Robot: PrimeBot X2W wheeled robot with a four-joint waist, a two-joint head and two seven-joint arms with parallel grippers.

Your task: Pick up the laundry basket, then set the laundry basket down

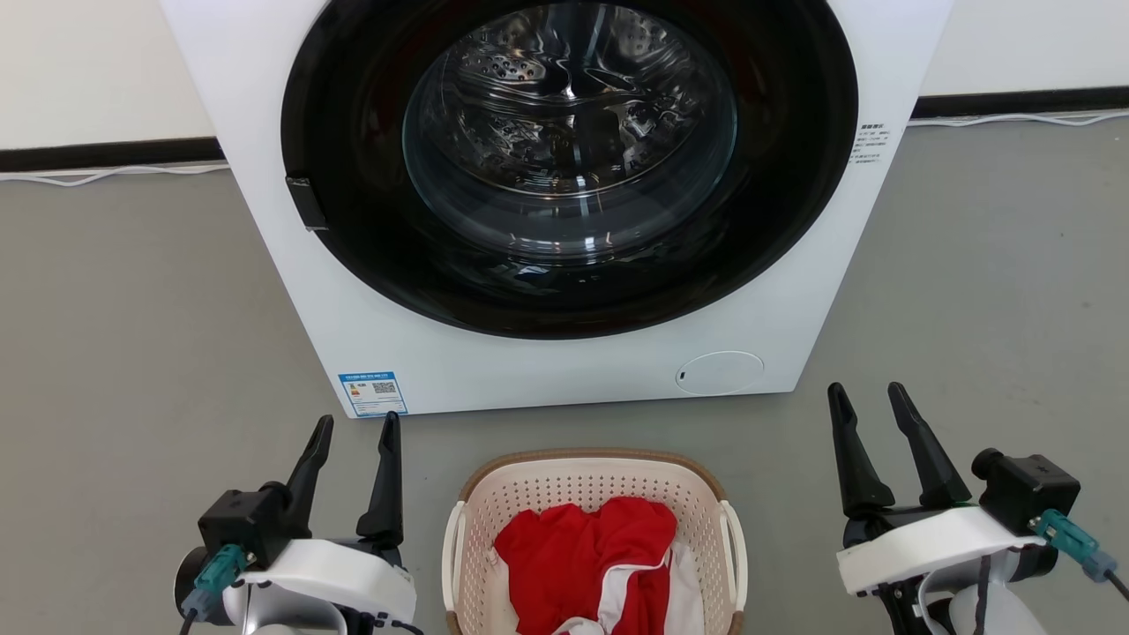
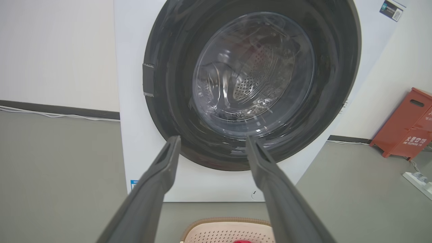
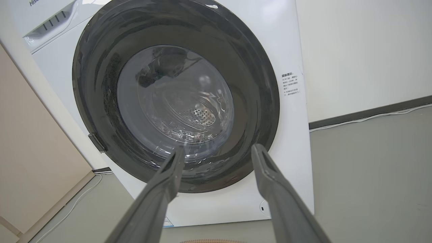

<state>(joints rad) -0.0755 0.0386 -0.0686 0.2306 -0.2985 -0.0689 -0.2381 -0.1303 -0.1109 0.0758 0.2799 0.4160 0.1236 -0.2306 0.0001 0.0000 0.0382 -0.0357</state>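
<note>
Left pincer [image 1: 358,420] sits at the lower left of the head view. Its two dark fingers stand apart with nothing between them. Right pincer [image 1: 866,388] sits at the lower right, with its fingers apart too, and it holds nothing. Both point up the frame toward the big white washer [image 1: 564,375] at the top middle. The washer's round door [image 1: 569,132] has a dark ring around clear glass.

The laundry basket [image 1: 589,458] is at the bottom middle, on the grey floor [image 1: 132,353]. It sits between the two pincers and touches neither one. Red and white cloth [image 1: 582,547] lies inside it. A blue sticker [image 1: 373,393] is on the washer's lower left corner. In the left wrist view, the basket's brown rim peeks up at the bottom middle, and a red box [image 2: 405,125] stands at the right edge.
</note>
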